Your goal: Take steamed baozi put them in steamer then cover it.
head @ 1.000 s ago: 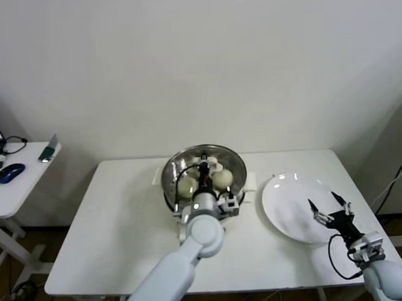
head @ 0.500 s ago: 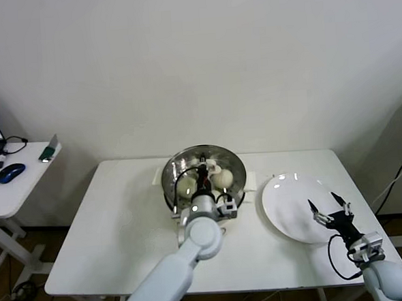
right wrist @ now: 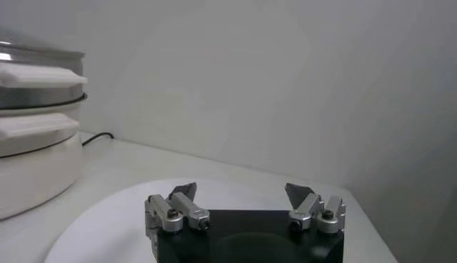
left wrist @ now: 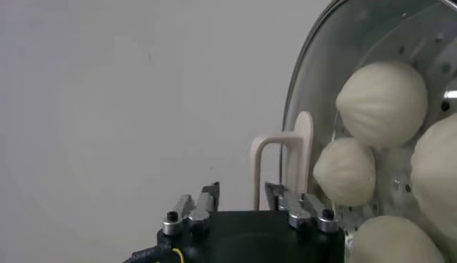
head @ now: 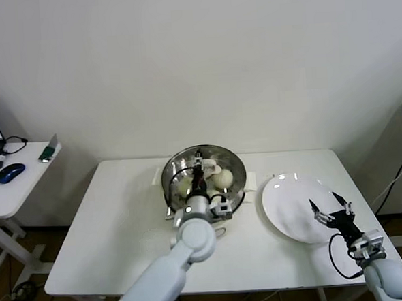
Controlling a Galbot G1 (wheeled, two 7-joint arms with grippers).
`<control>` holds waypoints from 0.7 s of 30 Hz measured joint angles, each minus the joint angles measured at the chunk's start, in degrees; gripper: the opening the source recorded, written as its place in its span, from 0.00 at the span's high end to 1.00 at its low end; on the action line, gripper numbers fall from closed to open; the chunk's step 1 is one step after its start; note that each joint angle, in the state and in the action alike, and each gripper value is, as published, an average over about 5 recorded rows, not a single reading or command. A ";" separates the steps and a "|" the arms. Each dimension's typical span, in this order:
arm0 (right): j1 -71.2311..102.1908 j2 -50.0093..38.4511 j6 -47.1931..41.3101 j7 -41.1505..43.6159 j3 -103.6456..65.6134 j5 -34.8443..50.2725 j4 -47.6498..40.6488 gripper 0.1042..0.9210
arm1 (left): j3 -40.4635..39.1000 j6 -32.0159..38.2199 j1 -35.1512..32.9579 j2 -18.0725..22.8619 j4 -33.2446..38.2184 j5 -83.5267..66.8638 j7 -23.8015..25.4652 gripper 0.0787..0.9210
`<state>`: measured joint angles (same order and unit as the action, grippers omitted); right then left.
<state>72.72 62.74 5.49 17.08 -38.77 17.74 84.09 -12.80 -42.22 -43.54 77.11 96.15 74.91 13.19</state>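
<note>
The steel steamer [head: 168, 186] stands at the back middle of the white table, and its steel pot and cream base also show in the right wrist view [right wrist: 32, 154]. The glass cover [head: 230, 164] lies on it. Several baozi [left wrist: 382, 100] show through the glass, two of them in the head view [head: 222, 179]. My left gripper [head: 197, 161] is open just above the cover; in its wrist view [left wrist: 241, 196] one leg of the cream handle [left wrist: 282, 168] stands between its fingertips and untouched. My right gripper [head: 329, 208] is open and empty over the white plate [head: 286, 207].
The white plate [right wrist: 107, 229] lies at the right of the table. A side table at the far left carries a blue mouse [head: 10, 173] and a laptop corner. The wall is close behind the steamer.
My left arm has shifted slightly left and back over the steamer, its gripper staying above the cover. The right arm has not moved.
</note>
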 measured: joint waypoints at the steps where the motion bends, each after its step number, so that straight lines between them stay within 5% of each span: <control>1: -0.03 0.00 -0.22 0.00 -0.01 -0.01 0.05 0.12 | 0.06 0.00 -0.27 -0.44 0.70 -0.39 -0.04 0.50; 12: -0.38 -0.05 -2.96 -0.95 0.19 0.07 1.18 0.12 | 1.60 0.00 -5.34 -6.27 11.48 -5.68 -0.96 0.15; 21: -0.44 -0.02 -3.80 -1.38 0.30 -0.08 2.10 0.12 | 6.31 0.02 -11.86 -11.27 20.26 -16.48 -5.88 0.12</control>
<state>72.28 62.71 1.69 15.70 -38.47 17.66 86.19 -6.49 -42.19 -55.40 65.84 116.41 58.43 7.31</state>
